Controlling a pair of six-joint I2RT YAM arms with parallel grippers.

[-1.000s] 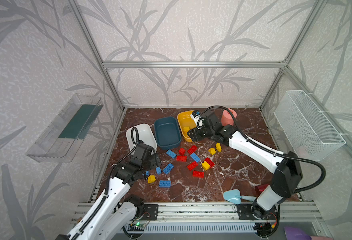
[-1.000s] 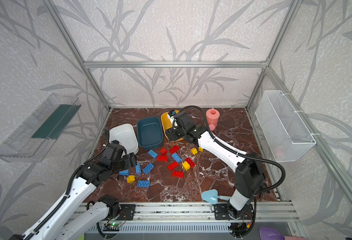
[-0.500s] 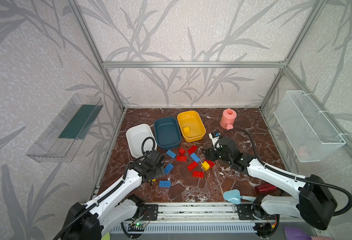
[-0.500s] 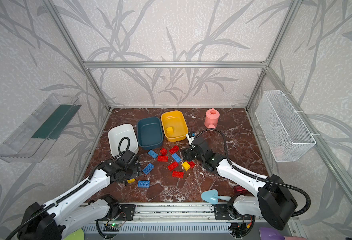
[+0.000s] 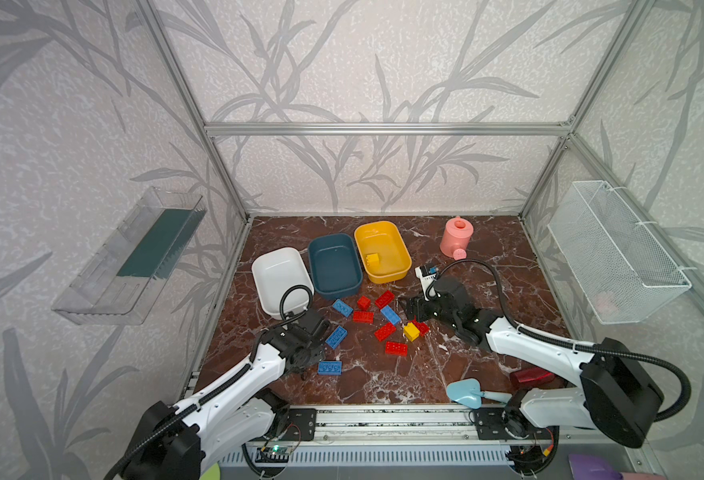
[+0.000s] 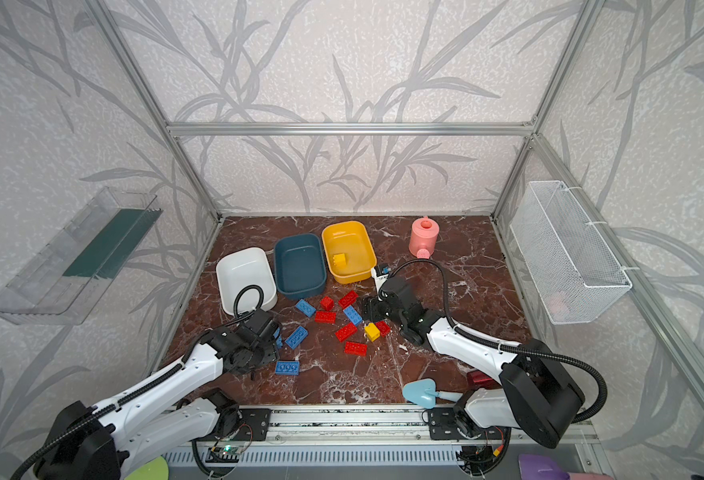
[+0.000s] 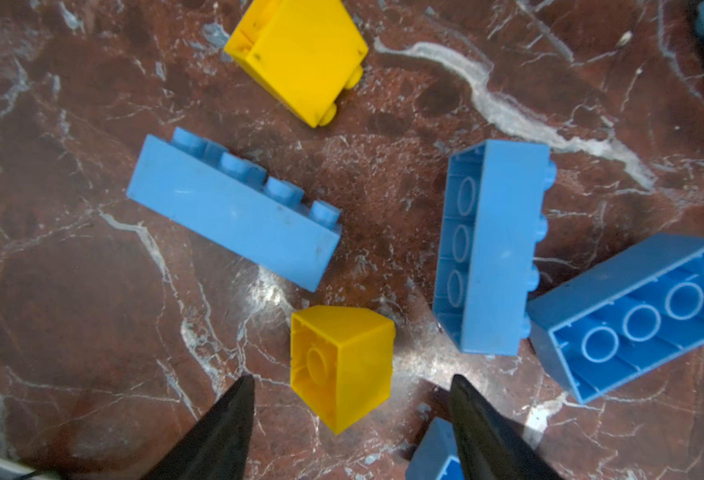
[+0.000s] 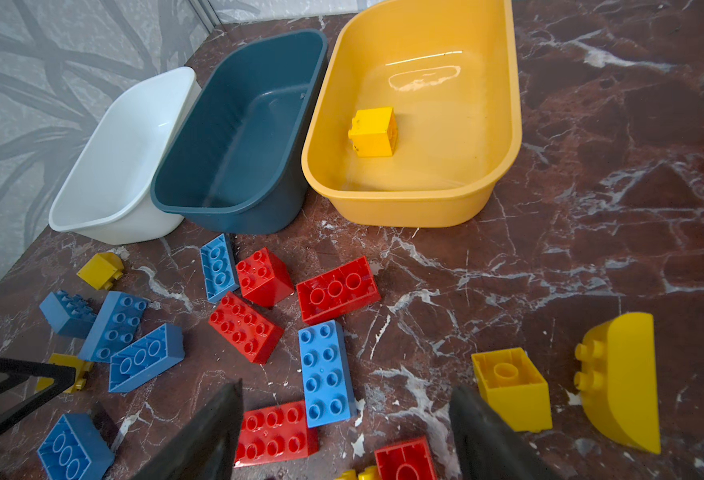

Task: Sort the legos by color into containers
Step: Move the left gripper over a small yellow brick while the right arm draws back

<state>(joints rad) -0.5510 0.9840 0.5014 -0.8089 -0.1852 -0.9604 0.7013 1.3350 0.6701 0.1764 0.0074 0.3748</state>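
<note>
A red-brown marble tabletop (image 5: 383, 386) was enclosed by aluminium framing and walls papered with grey leaves. In the left wrist view, the left gripper (image 7: 351, 384) was set low over it, with one jaw on either side of a small yellow brick (image 7: 342, 365). The brick lay tipped on its side with its hollow underside shown. This placing was judged to be a line-up for a pinch across the brick's flat walls. The jaws were seen parted, with a strip of marble showing at each side, so nothing was gripped or touched. Five blue bricks (image 7: 234, 212) were scattered around that brick, and a second yellow brick (image 7: 300, 58) lay farther off.

The right gripper (image 8: 345, 390) was likewise held parted and empty. It was poised above a long blue brick (image 8: 325, 374) among red bricks (image 8: 338, 289), and which piece was meant could not be told. Two yellow pieces (image 8: 512, 386) lay on the marble just beside it.

Farther out, the three containers were ranged side by side at the back: the white tub (image 5: 277, 274), the teal tub (image 5: 333, 266) and the yellow tub (image 5: 383, 243). This arrangement was judged to give each colour a drop close to the pile. One yellow brick (image 5: 373, 259) was found in the yellow tub, while nothing was seen in the white and teal tubs. Most legos lay loose on the marble, so the sorting was judged barely begun.
</note>
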